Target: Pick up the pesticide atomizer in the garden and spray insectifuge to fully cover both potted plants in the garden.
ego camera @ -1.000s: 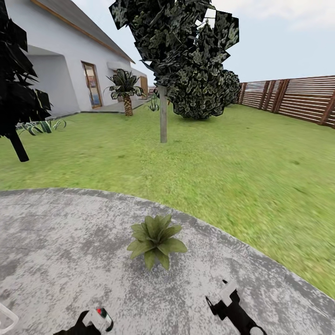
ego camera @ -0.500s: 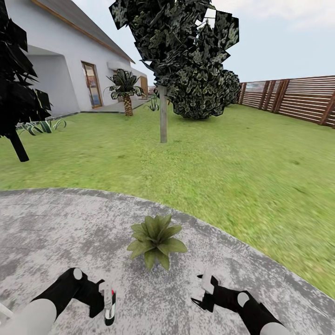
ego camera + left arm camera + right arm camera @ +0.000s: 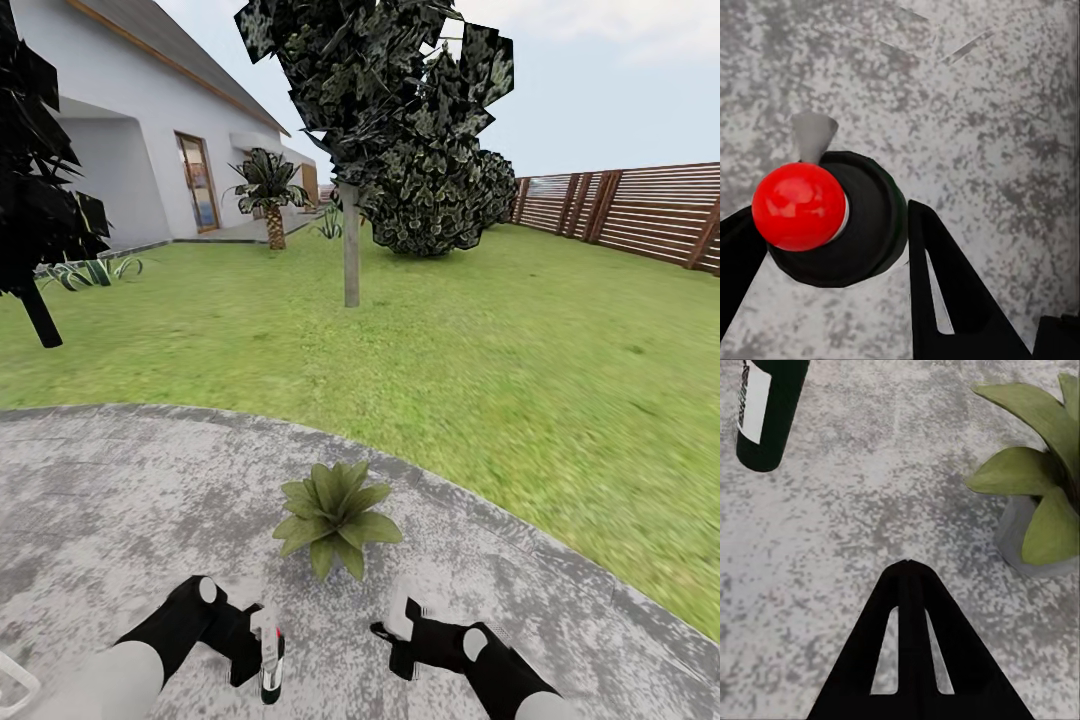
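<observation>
The left gripper (image 3: pixel 262 648) was clamped on the pesticide atomizer (image 3: pixel 270 655), a dark green bottle with a white label, a red cap and a small grey nozzle, held upright above the paved patio (image 3: pixel 120 500). In the left wrist view the atomizer (image 3: pixel 832 217) appeared from above, its red cap and black collar seated between the 2 black fingers (image 3: pixel 941 292), with the mottled grey paving beneath. The right gripper (image 3: pixel 392 632) hovered above the patio near the left one; its 2 fingers lay together with no gap between them and nothing held (in the right wrist view they formed a single black wedge (image 3: pixel 911 660)). 1 potted plant (image 3: pixel 335 515), a low rosette of pointed green leaves, stood on the patio just ahead of both grippers and between them; the right wrist view showed its leaves and little grey pot (image 3: pixel 1039 521), and also the atomizer bottle (image 3: pixel 765 409). Beyond the patio edge lay the lawn (image 3: pixel 450 340), with a tree (image 3: pixel 350 150), a white house (image 3: pixel 130 130), a palm (image 3: pixel 270 195) and a brown slatted fence (image 3: pixel 640 215).
</observation>
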Tool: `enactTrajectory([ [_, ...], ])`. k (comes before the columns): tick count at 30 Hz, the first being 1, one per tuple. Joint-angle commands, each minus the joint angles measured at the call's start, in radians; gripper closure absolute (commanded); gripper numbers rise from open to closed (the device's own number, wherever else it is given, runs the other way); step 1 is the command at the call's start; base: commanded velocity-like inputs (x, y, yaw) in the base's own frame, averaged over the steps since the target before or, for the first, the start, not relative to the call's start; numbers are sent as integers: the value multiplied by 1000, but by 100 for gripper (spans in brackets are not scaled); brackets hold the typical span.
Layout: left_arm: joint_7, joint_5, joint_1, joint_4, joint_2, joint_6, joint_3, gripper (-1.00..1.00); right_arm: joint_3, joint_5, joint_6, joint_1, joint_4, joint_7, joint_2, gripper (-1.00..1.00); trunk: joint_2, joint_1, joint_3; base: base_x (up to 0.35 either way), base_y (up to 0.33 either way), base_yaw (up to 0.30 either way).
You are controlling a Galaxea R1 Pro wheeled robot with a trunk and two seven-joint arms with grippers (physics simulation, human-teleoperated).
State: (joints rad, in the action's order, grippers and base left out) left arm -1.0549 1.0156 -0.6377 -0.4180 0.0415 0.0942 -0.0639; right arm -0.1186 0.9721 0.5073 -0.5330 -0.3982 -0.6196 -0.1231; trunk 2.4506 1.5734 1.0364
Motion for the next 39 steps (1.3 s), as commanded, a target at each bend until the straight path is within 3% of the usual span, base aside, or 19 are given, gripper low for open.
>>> enactTrajectory([
  [1,-2,11,0,-1,-7,10,-7,100,-8,7,4,-1,-1,-6,-8,100,0,0,1,0,0,0],
  [6,64,11,1,0,-28,11,-7,100,-7,6,4,-1,-1,-7,-41,100,0,0,1,0,0,0],
  [11,76,8,5,1,-33,17,-8,100,-7,5,4,-1,-1,-8,-51,100,0,0,1,0,0,0],
  [15,78,7,7,1,-47,24,-8,100,-7,5,4,-1,-1,-8,-51,100,0,0,1,0,0,0],
  [26,78,6,10,2,-115,28,-9,100,-7,5,4,-1,-1,-8,-51,100,0,0,1,0,0,0],
  [39,141,6,15,17,-119,83,-8,100,-7,5,4,-1,-1,-8,-51,100,0,0,1,0,0,0],
])
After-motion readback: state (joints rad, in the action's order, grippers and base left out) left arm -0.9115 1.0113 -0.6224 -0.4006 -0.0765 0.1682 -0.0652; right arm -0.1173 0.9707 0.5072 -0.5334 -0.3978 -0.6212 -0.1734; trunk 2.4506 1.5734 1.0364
